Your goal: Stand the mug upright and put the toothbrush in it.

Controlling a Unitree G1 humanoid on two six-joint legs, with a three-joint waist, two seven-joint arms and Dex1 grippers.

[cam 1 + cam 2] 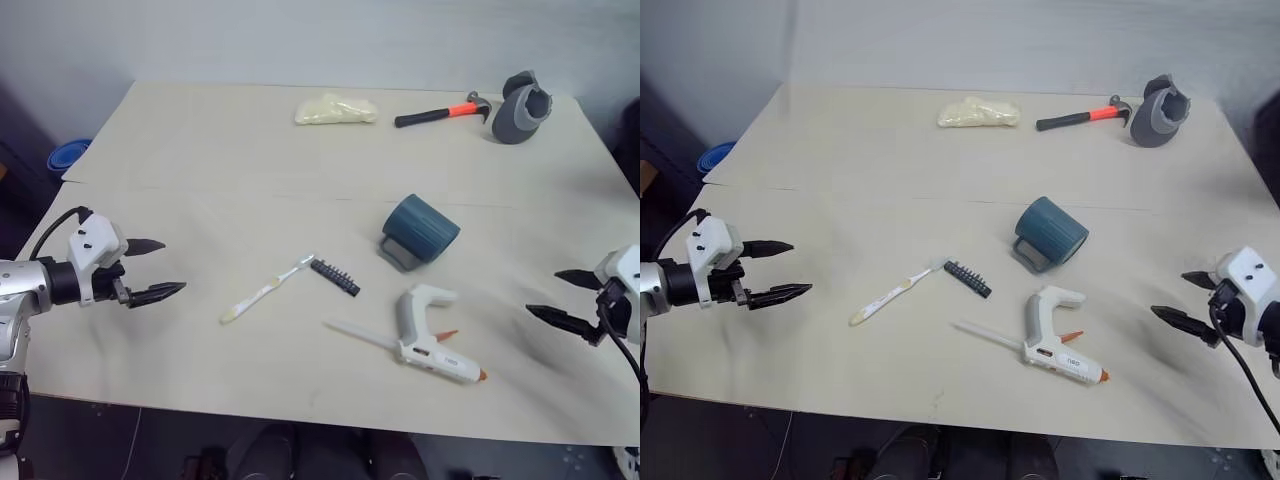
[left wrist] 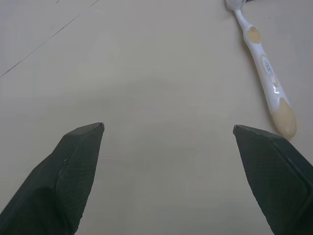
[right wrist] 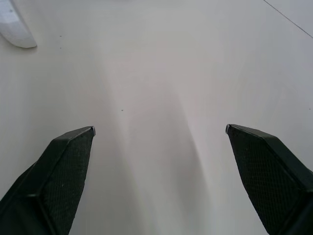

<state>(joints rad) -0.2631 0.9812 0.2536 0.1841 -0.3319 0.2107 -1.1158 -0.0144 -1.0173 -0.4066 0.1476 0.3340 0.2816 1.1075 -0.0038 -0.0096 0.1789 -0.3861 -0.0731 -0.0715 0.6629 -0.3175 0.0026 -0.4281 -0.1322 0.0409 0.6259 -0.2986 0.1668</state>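
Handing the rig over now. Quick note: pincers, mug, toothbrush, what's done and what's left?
Left pincer: open, empty, over the table's left side.
Right pincer: open, empty, over the table's right side.
Mug: lying on its side mid-table, handle resting on the table, just beyond the white glue gun.
Toothbrush: flat on the table, left of the mug, its head next to the black bit strip, handle end toward the left pincer.
Done: nothing, both items untouched.
Left: stand the mug upright, then pick up the toothbrush and drop it in.
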